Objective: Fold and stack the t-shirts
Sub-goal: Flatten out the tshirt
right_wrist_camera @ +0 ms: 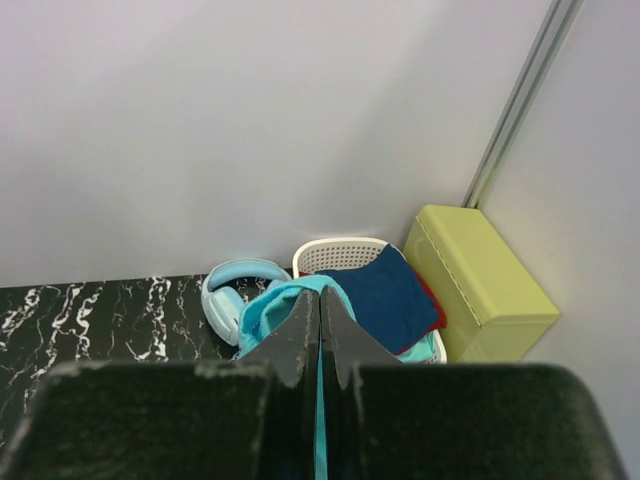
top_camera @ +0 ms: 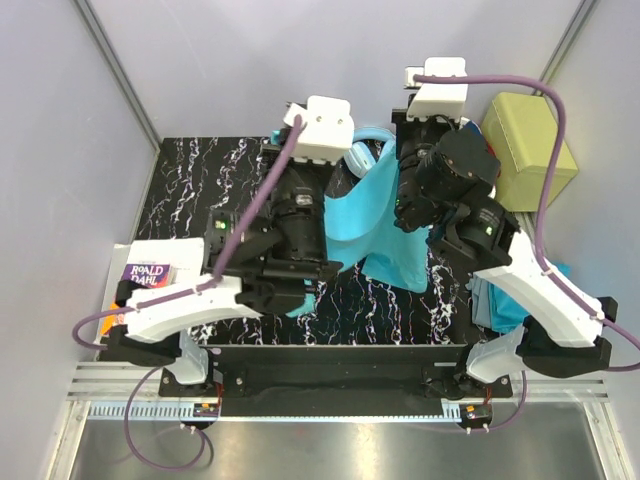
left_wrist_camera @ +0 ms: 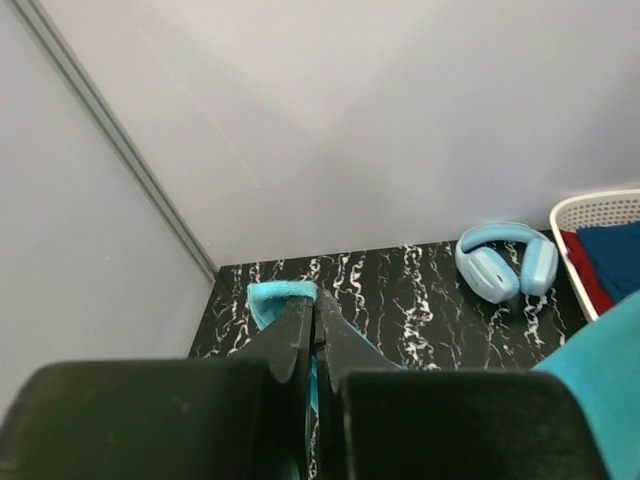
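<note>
Cloth is hanging in the air: one turquoise t-shirt point(top_camera: 385, 220) is being held up over the black table point(top_camera: 200, 180). The left gripper point(left_wrist_camera: 315, 305) is pinching one bit of it, jaws squeezed tight on the blue cloth. The right gripper point(right_wrist_camera: 320, 308) is doing the same, with a thin blue strip showing between its tight jaws. The shirt is running from side to side, from one gripper to the other, and drooping down toward the table. Neither gripper is nearer; both are sharing it. I think laying it flat is coming next, so both are needing to go down together and level.
</note>
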You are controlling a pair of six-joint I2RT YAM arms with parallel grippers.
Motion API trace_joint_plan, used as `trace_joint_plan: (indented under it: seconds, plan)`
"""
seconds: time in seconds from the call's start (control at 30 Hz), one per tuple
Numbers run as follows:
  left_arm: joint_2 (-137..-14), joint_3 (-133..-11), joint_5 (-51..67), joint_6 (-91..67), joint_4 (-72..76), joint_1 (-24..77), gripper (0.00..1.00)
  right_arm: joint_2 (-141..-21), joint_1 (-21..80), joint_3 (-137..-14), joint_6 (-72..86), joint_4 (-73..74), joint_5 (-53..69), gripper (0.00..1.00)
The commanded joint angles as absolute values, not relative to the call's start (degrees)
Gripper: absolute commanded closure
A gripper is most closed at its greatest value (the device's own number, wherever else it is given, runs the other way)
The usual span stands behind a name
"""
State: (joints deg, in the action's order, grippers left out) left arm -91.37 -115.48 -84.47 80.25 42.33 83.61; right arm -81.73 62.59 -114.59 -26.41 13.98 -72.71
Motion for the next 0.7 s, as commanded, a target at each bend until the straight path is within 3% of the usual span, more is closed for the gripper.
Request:
trace_joint_plan:
  seconds: [0.0,0.23,0.3,0.33,0.37,0.47,0.5,0.53,0.6,0.67]
  plan:
    - [-93.2,-119.3,-89.1,97.6,61.1,85.2,1.0,-79.2,65.0,-111.0,-41.3,-6.6,-77.5,1.0]
    - [-89.6,-113.7,-89.0,93.6,62.6,78.9,1.0,-79.7,62.9,-110.2,-40.7,-7.7,-75.0,1.0]
    - [-87.7,-111.5,-88.7,86.8,57.0,74.5,1.0,-82.3,60.3,-113.3,-37.2,-3.5,-73.9,1.0]
    - [-87.2,-111.1,-88.4,83.1,53.3,73.1,1.0,-83.3,58.9,-115.0,-30.1,6.0,-71.8,1.0]
    - [-86.7,-110.8,-87.6,78.1,48.0,70.3,1.0,-85.8,55.3,-120.7,-24.7,12.9,-69.8,1.0]
    - [-84.9,-113.9,-82.2,46.9,13.0,64.6,1.0,-92.3,47.0,-132.7,-6.7,34.7,-60.3,1.0]
    - [-86.3,-121.7,-79.0,25.4,-14.2,62.6,1.0,-93.0,45.8,-132.9,-5.5,35.3,-58.8,1.0]
    - [-87.9,-126.4,-75.4,17.5,-25.3,60.2,1.0,-93.8,44.5,-133.2,-3.7,35.3,-56.0,1.0]
    - [-90.4,-131.9,-67.8,10.1,-37.1,53.6,1.0,-97.3,41.9,-135.3,-3.1,35.6,-53.7,1.0]
    - [-90.6,-129.7,-63.0,9.2,-36.6,48.8,1.0,-101.0,39.9,-137.6,-0.4,37.2,-51.3,1.0]
